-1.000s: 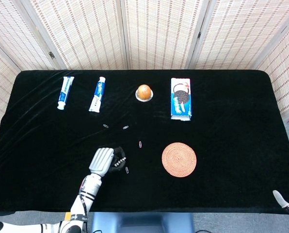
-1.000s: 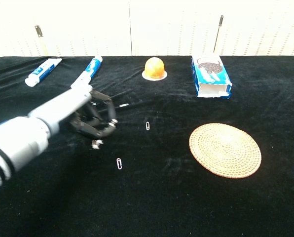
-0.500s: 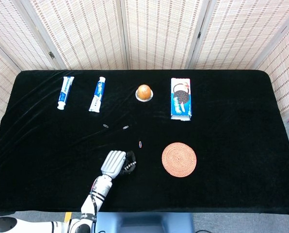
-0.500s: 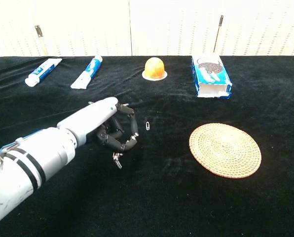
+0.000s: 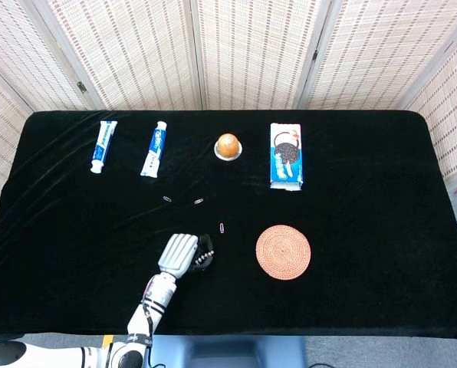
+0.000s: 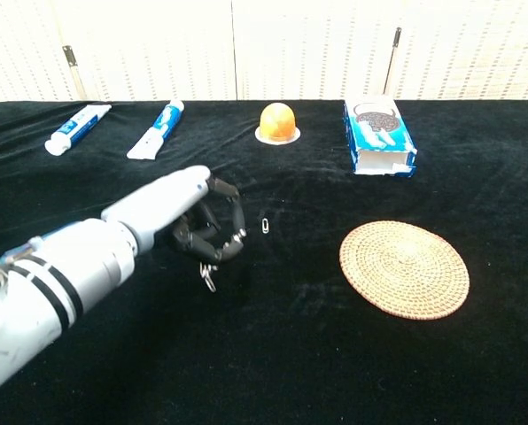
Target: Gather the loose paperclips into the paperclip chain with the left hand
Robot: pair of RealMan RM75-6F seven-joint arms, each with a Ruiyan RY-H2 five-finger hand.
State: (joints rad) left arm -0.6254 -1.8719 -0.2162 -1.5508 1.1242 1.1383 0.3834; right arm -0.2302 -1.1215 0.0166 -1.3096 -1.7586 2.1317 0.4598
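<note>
Curled over the black tablecloth [image 5: 75, 230], the left hand [image 5: 184, 254] has its fingers [image 6: 218, 232] bent inward and pinches a short paperclip chain [image 6: 208, 278], thin silver wire links that dangle from the fingertips toward the cloth near the front edge. Far left at the back lie two toothpaste tubes [image 5: 101, 145] [image 5: 154, 149]. Ahead of the hand, loose paperclips rest flat and apart: one [image 5: 167, 198] left, one [image 5: 199, 201] further right, and a third [image 5: 225, 228] just right of the fingers. Further right are an orange [image 5: 228, 144] on a small dish, a woven coaster [image 5: 283, 251] and a blue cookie box [image 5: 286, 156].
</note>
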